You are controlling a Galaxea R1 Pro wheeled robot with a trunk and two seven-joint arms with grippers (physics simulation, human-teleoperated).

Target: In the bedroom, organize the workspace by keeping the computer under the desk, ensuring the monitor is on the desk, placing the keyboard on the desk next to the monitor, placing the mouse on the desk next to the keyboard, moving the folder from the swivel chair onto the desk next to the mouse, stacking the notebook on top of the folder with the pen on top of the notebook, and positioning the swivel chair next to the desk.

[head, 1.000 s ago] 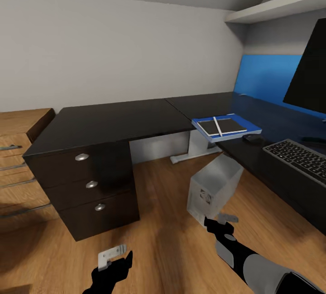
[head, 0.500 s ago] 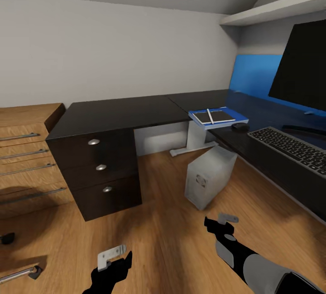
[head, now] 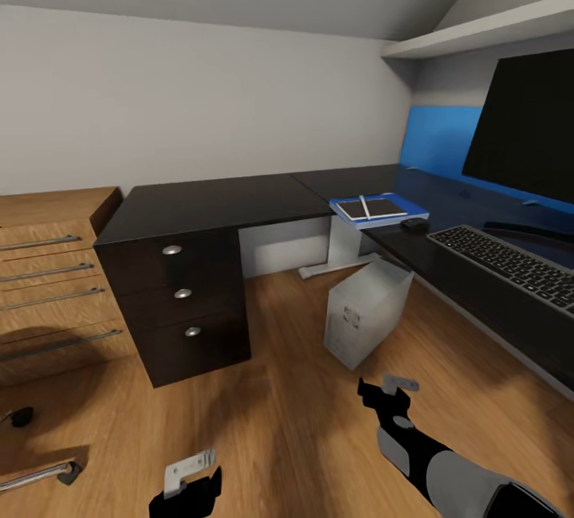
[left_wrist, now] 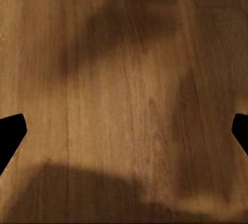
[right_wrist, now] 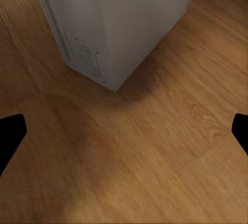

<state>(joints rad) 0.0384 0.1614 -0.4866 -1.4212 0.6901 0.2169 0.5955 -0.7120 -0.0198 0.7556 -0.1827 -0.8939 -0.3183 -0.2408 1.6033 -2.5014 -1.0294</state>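
Surface: L-shaped, glossy black, one wing along the far wall, the other running toward the camera at right and cut off by the frame edge; three drawers with round knobs under its left end. Monitor: upright on the right wing, screen black, right part out of frame, stand largely lost against the dark top. Light-wood dresser: left of the surface, partly cropped. Computer: pale tower on the wood floor, just at the edge of the right wing, only partly beneath it, upright, long axis running from the near floor toward the surface; lower front corner also seen in the right wrist view, upper part cut off there. Keyboard: flat before the monitor, long axis along the right wing, near end cropped. Folder: blue, at the inner corner, overhanging the edge; notebook stacked on it; pen across the notebook, pointing roughly front to back. Mouse: small dark shape between folder and keyboard, detail not readable. Chrome leg and caster at lower left, remainder out of view. Left tool: released, fingertips wide apart over bare floor in its wrist view. Right tool: released, empty, low over the floor near the computer.
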